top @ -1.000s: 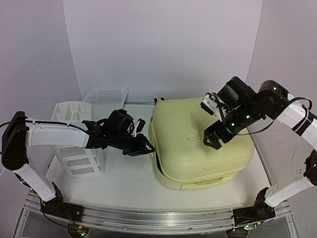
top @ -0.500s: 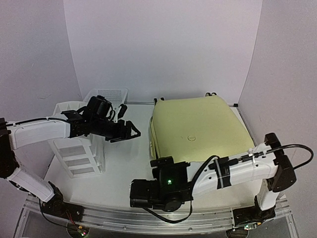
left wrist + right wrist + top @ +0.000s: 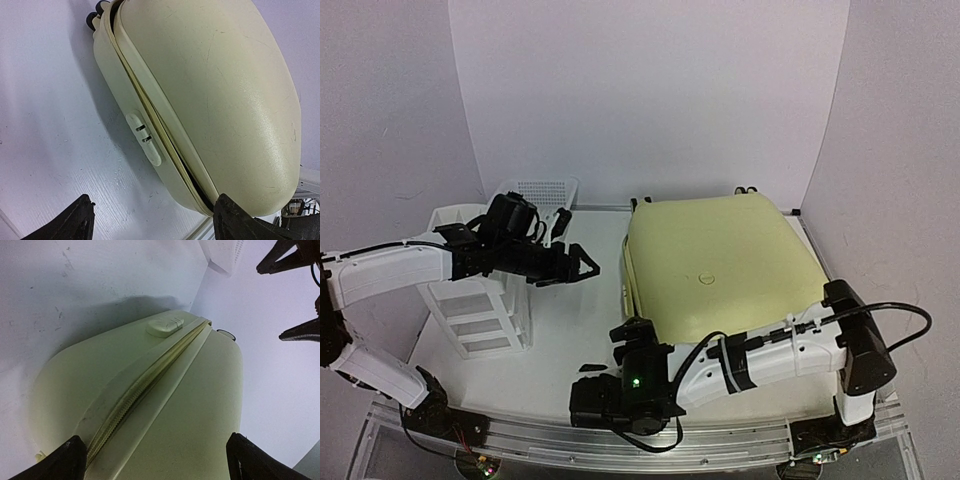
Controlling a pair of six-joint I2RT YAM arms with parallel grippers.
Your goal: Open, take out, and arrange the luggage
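The luggage is a pale-yellow hard-shell suitcase lying flat at centre right, lid down. Its side lock and zipper seam face left, and a thin dark gap shows along the seam. Black wheels sit at its far end. My left gripper hovers open to the left of the suitcase, apart from it, pointing at its side. My right arm reaches low across the front. My right gripper stands open at the suitcase's near-left corner, fingers spread either side of the seam.
A white plastic drawer unit stands at the left under my left arm. Behind it is a white mesh basket. A metal rail runs along the near table edge. White walls close in behind and at the right.
My left gripper opened and drew back to the left from the suitcase's side. My right arm swung from above the lid down to the near-left corner. The suitcase now lies squarer.
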